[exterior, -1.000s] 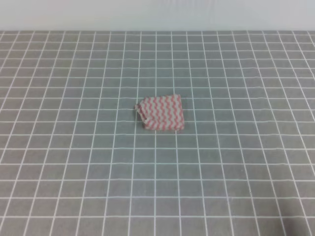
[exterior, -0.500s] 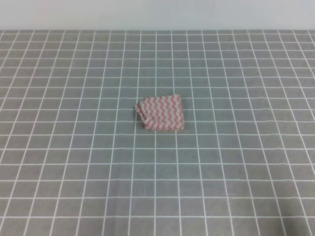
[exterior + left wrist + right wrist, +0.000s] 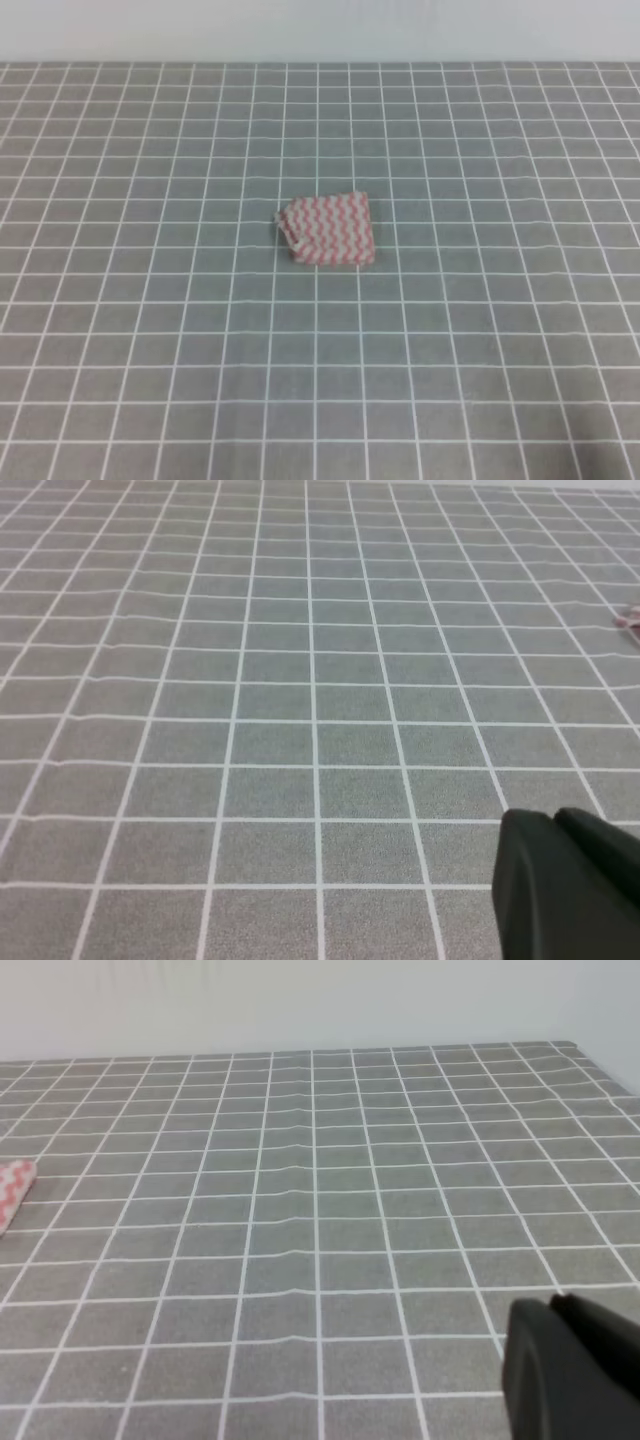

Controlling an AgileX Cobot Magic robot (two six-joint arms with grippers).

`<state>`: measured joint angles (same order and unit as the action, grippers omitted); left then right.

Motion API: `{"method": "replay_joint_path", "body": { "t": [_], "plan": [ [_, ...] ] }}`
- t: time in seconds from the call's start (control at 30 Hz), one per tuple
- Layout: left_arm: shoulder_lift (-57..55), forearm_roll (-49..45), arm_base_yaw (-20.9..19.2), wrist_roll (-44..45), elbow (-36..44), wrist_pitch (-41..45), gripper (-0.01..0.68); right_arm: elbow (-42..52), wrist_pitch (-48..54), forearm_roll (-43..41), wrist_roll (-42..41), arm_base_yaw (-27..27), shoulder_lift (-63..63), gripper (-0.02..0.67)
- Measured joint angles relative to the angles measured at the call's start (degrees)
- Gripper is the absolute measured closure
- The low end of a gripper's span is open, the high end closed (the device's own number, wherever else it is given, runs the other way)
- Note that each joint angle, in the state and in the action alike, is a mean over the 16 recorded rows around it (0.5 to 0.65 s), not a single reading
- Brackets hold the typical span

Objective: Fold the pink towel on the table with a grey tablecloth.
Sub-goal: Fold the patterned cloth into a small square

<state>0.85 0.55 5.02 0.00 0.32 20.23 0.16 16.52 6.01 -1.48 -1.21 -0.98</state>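
Even, diffuse light, no hard shadows or glare; high view soft and low-res, wrist views sharper mid-frame, dark pincer (image 3: 570, 885) at lower right blurred in both.

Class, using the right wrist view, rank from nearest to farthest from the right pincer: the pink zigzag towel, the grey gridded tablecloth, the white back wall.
From the right pincer:
1. Grey gridded tablecloth, directly beneath.
2. Pink zigzag towel, far left.
3. White back wall, beyond the cloth's far edge.
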Motion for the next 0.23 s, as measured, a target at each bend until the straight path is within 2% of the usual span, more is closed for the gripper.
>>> {"method": "replay_joint_path", "body": {
  "t": [0.23],
  "plan": [
    [-0.08, 0.0, 0.0, 0.0, -0.08, 0.05, 0.675, 0.0, 0.0, 0.03, 0.0, 0.0, 0.0, 0.666]
  ]
}}
